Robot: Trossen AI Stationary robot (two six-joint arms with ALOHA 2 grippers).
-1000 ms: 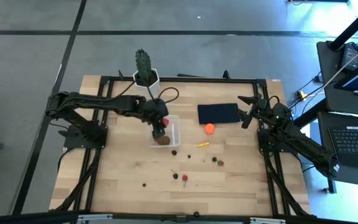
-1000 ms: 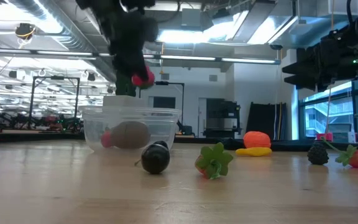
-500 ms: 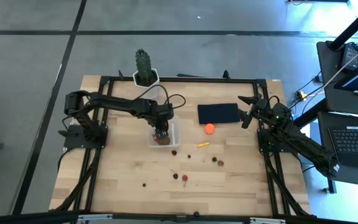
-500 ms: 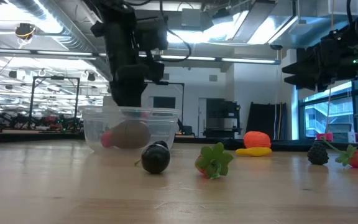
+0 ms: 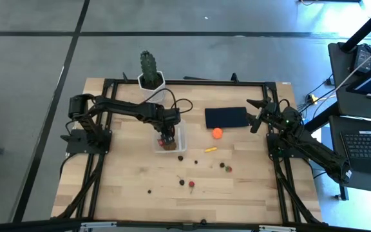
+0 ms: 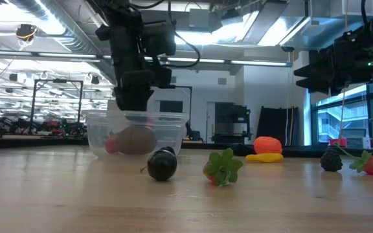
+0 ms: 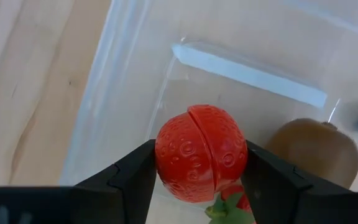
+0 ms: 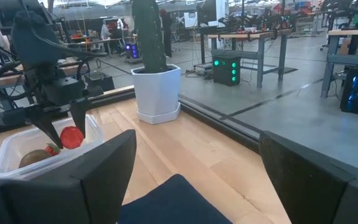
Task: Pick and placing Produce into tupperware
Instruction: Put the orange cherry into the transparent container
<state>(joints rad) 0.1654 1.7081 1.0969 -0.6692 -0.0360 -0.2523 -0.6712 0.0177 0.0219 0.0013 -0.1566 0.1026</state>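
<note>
The left gripper [image 7: 199, 171] grasps a round red toy fruit [image 7: 201, 160] inside the clear square plastic container [image 5: 171, 136], above a brown lump [image 7: 316, 151]. The right gripper [image 5: 255, 113] waits with fingers spread near the flat dark navy rectangle [image 5: 225, 117].

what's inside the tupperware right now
A brown lump lies in the tupperware, with a smaller red piece beside it. The left hand holds a red ball just above them. The ball and fingers cover part of the floor.
</note>
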